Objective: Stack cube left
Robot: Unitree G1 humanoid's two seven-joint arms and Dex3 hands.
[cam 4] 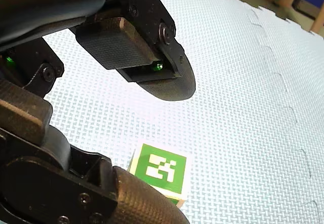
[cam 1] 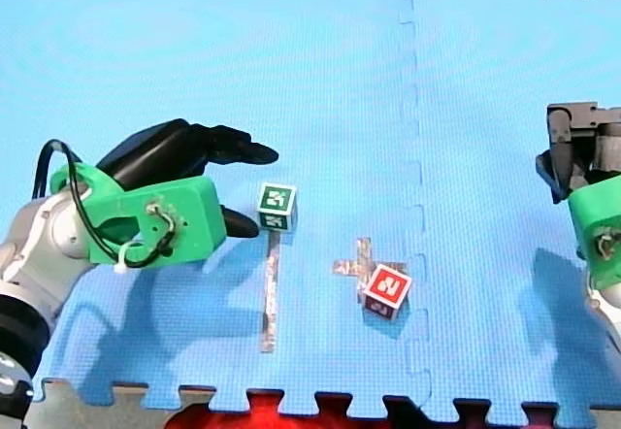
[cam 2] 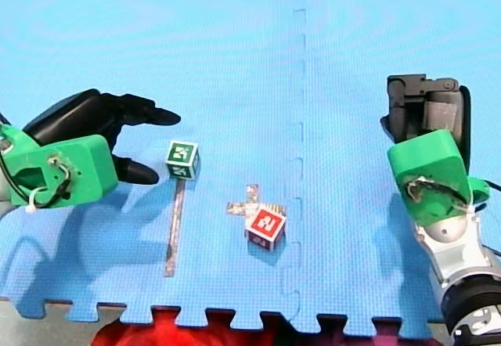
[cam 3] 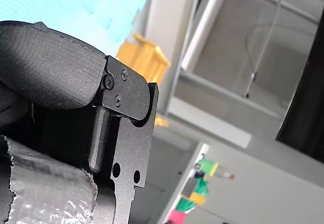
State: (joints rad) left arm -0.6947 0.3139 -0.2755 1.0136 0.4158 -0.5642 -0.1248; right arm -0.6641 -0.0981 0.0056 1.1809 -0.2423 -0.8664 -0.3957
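A green cube [cam 1: 277,206] with a white code tag on top sits on the blue foam mat [cam 1: 320,80], left of centre. My left hand [cam 1: 254,188] is open just to its left, with the upper fingers above the cube's far side and the thumb close to its near left edge. It does not grip the cube. In the second wrist view the green cube [cam 4: 161,171] lies partly hidden behind the lower black finger. A red cube [cam 1: 387,290], tilted, sits nearer the front and to the right. My right hand [cam 2: 423,107] hangs at the right side, holding nothing.
A silver tape strip [cam 1: 270,293] runs from the green cube toward the front edge. A tape cross [cam 1: 354,266] lies beside the red cube. The mat's toothed front edge [cam 1: 320,405] is close below, and a seam [cam 1: 417,157] runs down its middle.
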